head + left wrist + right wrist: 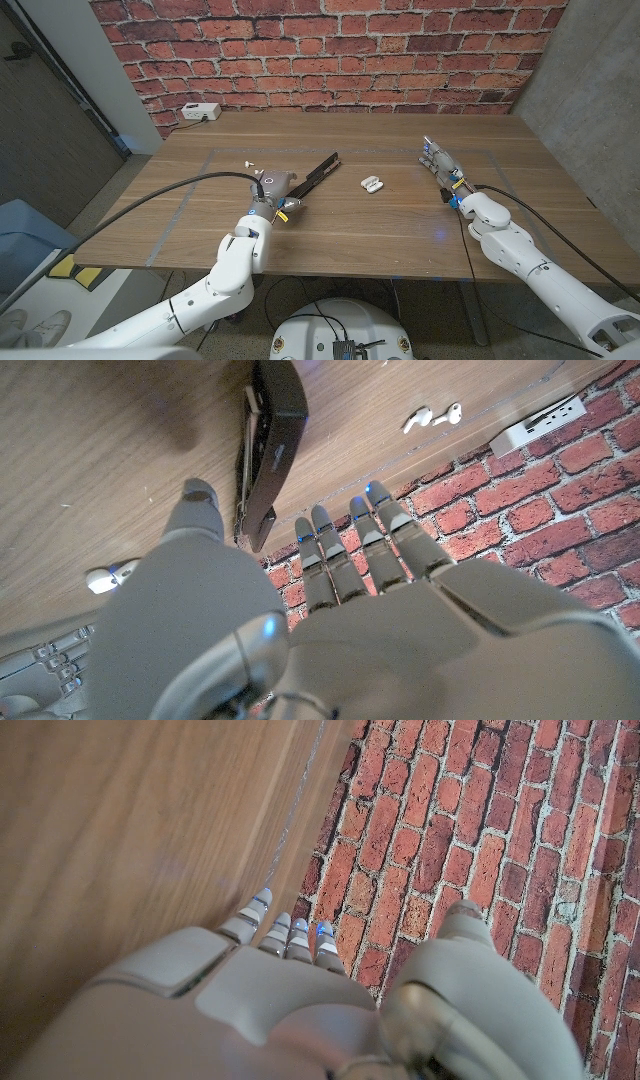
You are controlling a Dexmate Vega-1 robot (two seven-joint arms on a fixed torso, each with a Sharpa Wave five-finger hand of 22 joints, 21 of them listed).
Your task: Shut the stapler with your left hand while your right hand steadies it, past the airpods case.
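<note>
The stapler (318, 171) lay open mid-table, toward the far edge, the airpods case (372, 184) just beside it. The left hand (275, 188) hovered near, fingers straight, holding nothing. The right hand (440, 161) waited open-fingered near the right edge.

A white power strip (201, 112) lies at the table's (340, 225) far left corner; two loose earbuds (432, 416) sit nearer in.

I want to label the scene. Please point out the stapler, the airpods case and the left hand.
stapler (322, 169): head view, middle of its black body.
airpods case (371, 184): head view, centre of the white case.
left hand (272, 190): head view, back of the hand.
</note>
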